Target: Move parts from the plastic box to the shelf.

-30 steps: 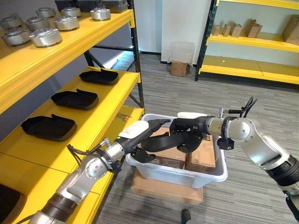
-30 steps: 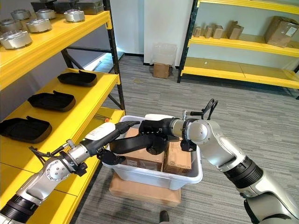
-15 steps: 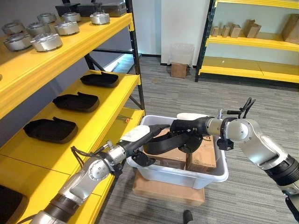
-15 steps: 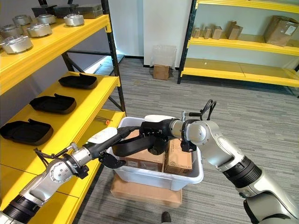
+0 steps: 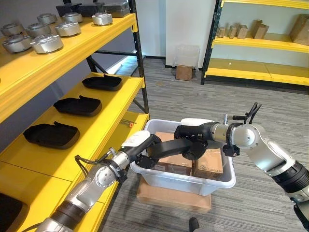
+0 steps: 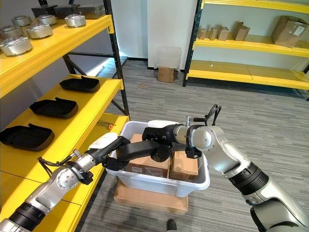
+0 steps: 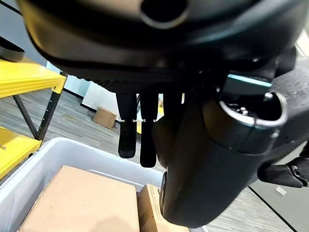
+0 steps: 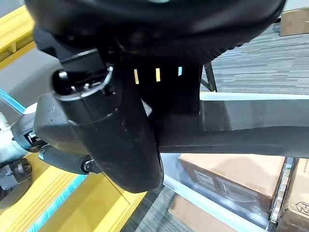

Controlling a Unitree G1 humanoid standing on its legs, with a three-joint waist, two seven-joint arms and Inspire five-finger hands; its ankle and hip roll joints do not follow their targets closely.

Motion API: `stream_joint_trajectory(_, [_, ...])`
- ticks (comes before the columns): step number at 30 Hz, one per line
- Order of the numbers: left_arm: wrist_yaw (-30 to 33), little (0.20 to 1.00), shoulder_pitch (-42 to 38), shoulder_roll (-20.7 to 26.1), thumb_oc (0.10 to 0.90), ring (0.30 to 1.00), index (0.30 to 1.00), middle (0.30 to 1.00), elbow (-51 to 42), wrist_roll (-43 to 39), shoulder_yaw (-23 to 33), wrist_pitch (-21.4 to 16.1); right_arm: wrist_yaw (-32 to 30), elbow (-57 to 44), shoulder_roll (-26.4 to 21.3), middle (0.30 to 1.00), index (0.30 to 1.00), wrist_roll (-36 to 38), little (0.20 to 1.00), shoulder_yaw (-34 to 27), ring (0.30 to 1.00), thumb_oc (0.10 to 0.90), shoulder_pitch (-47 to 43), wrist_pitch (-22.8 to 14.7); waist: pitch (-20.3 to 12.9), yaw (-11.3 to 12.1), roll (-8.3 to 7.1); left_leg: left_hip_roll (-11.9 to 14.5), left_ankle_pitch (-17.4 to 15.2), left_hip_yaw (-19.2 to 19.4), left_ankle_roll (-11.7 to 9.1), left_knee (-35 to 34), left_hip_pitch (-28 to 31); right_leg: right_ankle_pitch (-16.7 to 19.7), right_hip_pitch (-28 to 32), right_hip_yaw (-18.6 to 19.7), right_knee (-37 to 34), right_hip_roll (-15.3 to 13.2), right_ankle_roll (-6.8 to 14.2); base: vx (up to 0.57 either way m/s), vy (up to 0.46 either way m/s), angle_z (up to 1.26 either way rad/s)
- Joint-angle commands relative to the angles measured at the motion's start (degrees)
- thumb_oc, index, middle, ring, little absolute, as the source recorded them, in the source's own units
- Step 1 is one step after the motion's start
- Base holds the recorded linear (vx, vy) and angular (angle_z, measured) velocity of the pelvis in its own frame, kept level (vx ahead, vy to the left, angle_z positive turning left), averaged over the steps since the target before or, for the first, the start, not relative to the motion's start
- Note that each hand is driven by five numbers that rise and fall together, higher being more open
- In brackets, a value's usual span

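Here the black part (image 5: 169, 146), a long curved moulded piece, hangs just above the plastic box (image 5: 182, 180), carried between both hands. The left hand (image 5: 143, 145) grips its end nearest the shelf (image 5: 99, 130), fingers curled round it, and the right hand (image 5: 192, 131) is closed on the other end, thumb on the near side. It looks stiff and light, a thin shell like the black trays (image 5: 51, 134) already lying on the shelf, with a matte skin that should not slip. Judged by its length, holding it at both ends suits it; a single grip near the middle might let it tip. The underside of the part and the fingertips beneath it are hidden. The cardboard boxes (image 5: 173, 162) inside the plastic box are partly covered by the part, and whether more parts lie below cannot be made out.
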Motion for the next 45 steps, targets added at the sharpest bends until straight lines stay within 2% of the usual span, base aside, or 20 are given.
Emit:
stream_joint_trajectory(1, [2.41,0.300,-8.17,-2.38,0.400,0.300,0.300,0.300,-0.11,1.62,-3.66,-2.51,-8.50,-1.19,6.35,0.300,0.300,3.04,0.300,-5.58,0.300,0.400,-10.28,-5.06,-3.31,-0.16,-1.18,3.80,-3.24,2.37,0.14,-0.29,1.29,-5.65,3.34,-1.30,-0.07,-5.66,5.02,0.00,0.000,0.00])
stream_joint_trajectory(16, [1.44,0.300,-9.19,-3.00,0.400,0.300,0.300,0.300,-0.50,0.96,-4.51,-1.53,-9.17,-0.62,7.36,0.300,0.300,1.67,0.300,-6.02,0.300,0.400,-9.51,-5.97,-3.24,-0.44,-1.06,3.62,-3.47,2.46,0.31,-0.29,1.45,-5.79,3.44,-1.21,-0.06,-5.71,4.99,0.00,0.000,0.00])
stream_joint_trajectory(17, [1.61,0.300,-9.24,-2.99,0.400,0.300,0.300,0.300,-0.42,0.83,-4.54,-1.62,-9.04,-0.76,7.31,0.380,0.380,1.70,0.380,-6.00,0.380,0.457,-9.58,-5.60,-3.25,-0.46,-1.06,3.62,-3.52,2.54,0.34,-0.29,1.48,-5.83,3.45,-1.23,-0.06,-5.72,4.99,0.00,0.000,0.00])
stream_joint_trajectory(18, [1.73,0.300,-9.23,-3.05,0.400,0.300,0.300,0.300,-0.49,0.73,-4.52,-1.34,-10.02,-0.66,7.37,0.621,0.621,2.41,0.621,-6.07,0.621,0.629,-9.50,-5.39,-3.27,-0.45,-1.06,3.59,-3.52,2.45,0.36,-0.29,1.46,-5.84,3.45,-1.13,-0.07,-5.70,4.97,0.00,0.000,0.00])
stream_joint_trajectory(19, [1.87,0.300,-9.21,-3.06,0.400,0.300,0.300,0.300,-0.49,0.64,-4.52,-1.10,-9.48,-0.58,7.60,1.000,1.000,4.53,1.000,-5.99,1.000,0.900,-9.52,-5.36,-3.28,-0.47,-1.06,3.56,-3.50,2.44,0.33,-0.29,1.46,-5.83,3.43,-1.03,-0.07,-5.68,4.98,0.00,0.000,0.00])
stream_joint_trajectory(24, [2.10,0.300,-9.35,-3.38,0.400,0.300,0.300,0.300,0.25,0.49,-4.73,-1.35,-10.69,-1.10,9.14,1.000,1.000,13.05,1.000,-6.45,1.000,0.900,-8.66,-2.47,-3.11,-0.47,-1.01,3.58,-3.49,2.41,0.41,-0.29,1.56,-5.86,3.46,-0.95,-0.06,-5.66,4.87,0.00,0.000,0.00])
stream_joint_trajectory(27, [2.03,0.300,-9.29,-3.74,0.400,0.300,0.300,0.300,0.80,0.94,-4.95,-1.75,-14.05,-1.88,11.31,1.000,1.000,18.01,1.000,-7.66,1.000,0.900,-7.00,-0.80,-3.01,-0.36,-0.93,3.51,-3.55,2.23,0.51,-0.29,1.63,-5.89,3.53,-0.85,-0.07,-5.64,4.84,0.00,0.000,0.00])
stream_joint_trajectory(29, [2.19,0.300,-9.39,-3.83,0.400,0.300,0.300,0.300,0.92,1.04,-5.17,-1.65,-15.79,-1.83,11.92,1.000,1.000,20.33,1.000,-7.76,1.000,0.900,-6.76,-0.34,-2.99,-0.33,-0.91,3.51,-3.55,2.20,0.53,-0.29,1.64,-5.92,3.54,-0.83,-0.07,-5.65,4.84,0.00,0.000,0.00])
stream_joint_trajectory(31, [2.35,0.300,-9.39,-3.98,0.400,0.300,0.300,0.300,1.24,0.97,-5.42,-1.96,-18.60,-1.84,13.24,1.000,1.000,25.90,1.000,-8.59,1.000,0.900,-6.45,0.49,-2.95,-0.31,-0.84,3.54,-3.50,2.24,0.51,-0.29,1.66,-5.93,3.57,-0.76,-0.07,-5.67,4.86,0.00,0.000,0.00])
stream_joint_trajectory(34, [2.22,0.300,-9.29,-4.12,0.400,0.300,0.300,0.300,1.72,1.14,-5.42,-2.19,-19.71,-2.39,15.07,1.000,1.000,29.49,1.000,-10.44,1.000,0.900,-5.95,0.66,-2.94,-0.29,-0.73,3.47,-3.58,2.21,0.58,-0.29,1.79,-5.92,3.60,-0.63,-0.07,-5.64,4.85,0.00,0.000,0.00])
stream_joint_trajectory(35, [2.27,0.300,-9.00,-4.13,0.400,0.300,0.300,0.300,1.83,1.26,-5.34,-2.57,-19.39,-3.32,15.83,1.000,1.000,31.25,1.000,-11.56,1.000,0.900,-5.76,2.38,-2.94,-0.25,-0.69,3.42,-3.69,2.17,0.60,-0.29,1.87,-5.97,3.66,-0.58,-0.07,-5.68,4.89,0.00,0.000,0.00])
stream_joint_trajectory(37, [2.46,0.300,-8.95,-4.12,0.400,0.300,0.300,0.300,1.94,1.30,-5.40,-2.68,-19.72,-4.09,16.06,1.000,1.000,32.00,1.000,-12.02,1.000,0.900,-5.75,3.32,-2.91,-0.29,-0.66,3.40,-3.72,2.19,0.65,-0.29,1.91,-6.00,3.67,-0.50,-0.06,-5.69,4.87,0.00,0.000,0.00])
stream_joint_trajectory(39, [2.73,0.300,-8.83,-4.27,0.400,0.300,0.300,0.300,2.44,1.40,-5.37,-2.67,-21.09,-5.52,16.68,1.000,1.000,35.79,1.000,-12.85,1.000,0.900,-5.86,5.40,-2.91,-0.38,-0.68,3.43,-3.75,2.32,0.61,-0.29,1.96,-5.98,3.69,-0.32,-0.07,-5.72,4.87,0.00,0.000,0.00])
stream_joint_trajectory(42, [2.93,0.300,-8.58,-4.18,0.400,0.300,0.300,0.300,3.00,1.54,-5.45,-2.91,-22.04,-6.43,16.98,1.000,1.000,39.39,1.000,-13.60,1.000,0.900,-6.05,6.58,-3.02,-0.45,-0.77,3.42,-3.78,2.48,0.61,-0.29,2.04,-5.94,3.71,-0.25,-0.07,-5.69,4.89,0.00,0.000,0.00])
stream_joint_trajectory(43, [3.22,0.300,-8.23,-3.95,0.400,0.300,0.300,0.300,3.53,1.66,-5.25,-3.68,-24.53,-8.65,16.56,1.000,1.000,40.06,1.000,-15.01,1.000,0.900,-6.12,8.38,-3.16,-0.60,-0.94,3.52,-3.85,2.64,0.58,-0.29,2.12,-5.91,3.63,-0.03,-0.06,-5.68,4.92,0.00,0.000,0.00])
stream_joint_trajectory(45, [3.55,0.300,-7.86,-3.62,0.400,0.300,0.300,0.300,3.22,1.41,-5.12,-3.62,-26.52,-9.33,15.65,1.000,1.000,41.16,1.000,-15.76,1.000,0.900,-6.53,9.64,-3.21,-0.82,-1.04,3.55,-3.92,2.81,0.59,-0.29,2.26,-5.89,3.64,0.28,-0.07,-5.66,4.97,0.00,0.000,0.00])
